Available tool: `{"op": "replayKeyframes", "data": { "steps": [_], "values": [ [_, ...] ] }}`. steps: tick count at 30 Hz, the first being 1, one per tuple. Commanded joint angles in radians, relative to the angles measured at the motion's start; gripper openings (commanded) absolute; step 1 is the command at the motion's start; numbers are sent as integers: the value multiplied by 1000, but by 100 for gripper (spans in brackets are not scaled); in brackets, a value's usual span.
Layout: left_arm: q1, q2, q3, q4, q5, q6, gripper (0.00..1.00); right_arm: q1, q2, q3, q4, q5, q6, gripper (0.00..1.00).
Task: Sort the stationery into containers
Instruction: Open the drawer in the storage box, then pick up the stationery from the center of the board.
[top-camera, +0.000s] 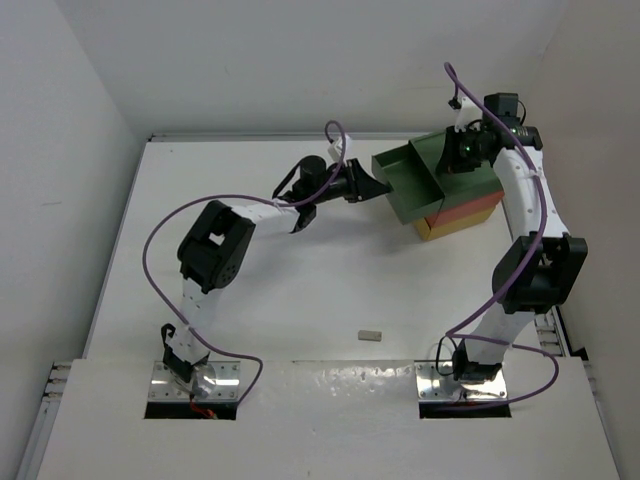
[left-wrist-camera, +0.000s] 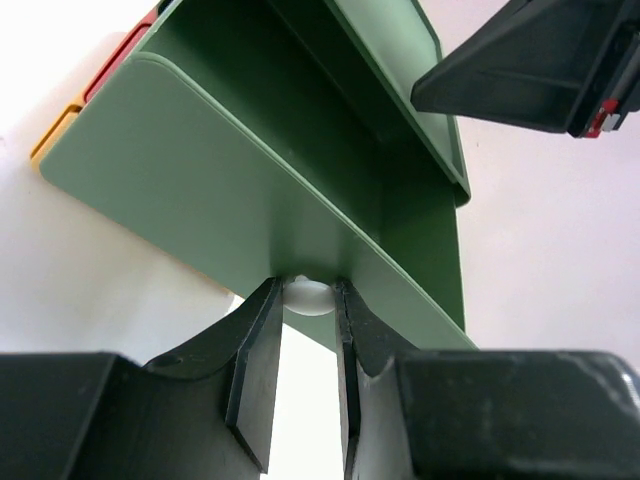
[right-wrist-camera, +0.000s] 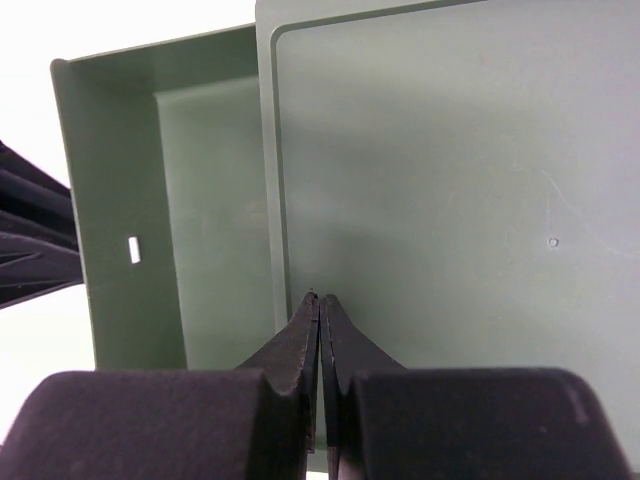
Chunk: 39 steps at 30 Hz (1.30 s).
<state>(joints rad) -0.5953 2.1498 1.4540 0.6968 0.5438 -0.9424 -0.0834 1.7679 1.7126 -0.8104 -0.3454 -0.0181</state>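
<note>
The three drawers stand stacked at the back right: green (top-camera: 405, 178) over coral-red (top-camera: 472, 211) over yellow (top-camera: 452, 228). The green drawer is pulled out to the left. My left gripper (top-camera: 378, 184) is shut on the white knob (left-wrist-camera: 308, 296) on the green drawer's front (left-wrist-camera: 200, 170). My right gripper (top-camera: 462, 150) is shut and empty, its tips (right-wrist-camera: 320, 297) resting on the top of the green box (right-wrist-camera: 450, 180). The part of the open drawer's inside (right-wrist-camera: 210, 220) that I can see holds nothing. A small grey eraser block (top-camera: 369, 335) lies on the table near the front. No highlighters or pens are in view.
White walls close in the table at the back and on both sides. The right arm's elbow (top-camera: 540, 270) stands to the right of the drawer stack. The left arm (top-camera: 215, 250) reaches across the middle left of the table.
</note>
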Motion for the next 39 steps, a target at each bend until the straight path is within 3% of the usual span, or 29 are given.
{"op": "replayKeyframes", "data": {
  "steps": [1,7,11,15,19,21,22,24,28,31,33,34,39],
  "values": [
    [8,-47,-37,-55,19,48,22,-9,25,-21,-9,29,1,1],
    [12,-90,-46,-108,12,71,71,-9,18,14,5,23,4,6],
    [32,-136,-20,-155,18,103,88,-9,34,93,-15,23,6,11],
    [57,-203,15,-276,42,213,90,-13,-24,111,8,-27,0,20],
    [113,-293,75,-679,-11,449,91,11,-223,-88,212,-132,-43,41],
    [146,-320,81,-813,-30,523,100,74,-303,-114,164,-136,-158,47],
    [182,-340,89,-938,-36,595,100,120,-320,-119,128,-139,-242,49],
    [225,-382,86,-1040,-21,655,100,206,-361,-154,18,-142,-305,53],
    [382,-585,-109,-984,-8,709,100,397,-444,-329,-56,-110,-384,55],
    [471,-682,-164,-1016,-19,749,100,503,-513,-526,10,-61,-326,55],
    [540,-715,-179,-1057,-4,754,100,641,-528,-647,71,-9,-293,54],
    [560,-726,-201,-1065,1,745,100,722,-521,-684,91,43,-261,54],
    [656,-807,-273,-1091,12,747,100,859,-420,-861,175,150,-171,49]
  ]
}}
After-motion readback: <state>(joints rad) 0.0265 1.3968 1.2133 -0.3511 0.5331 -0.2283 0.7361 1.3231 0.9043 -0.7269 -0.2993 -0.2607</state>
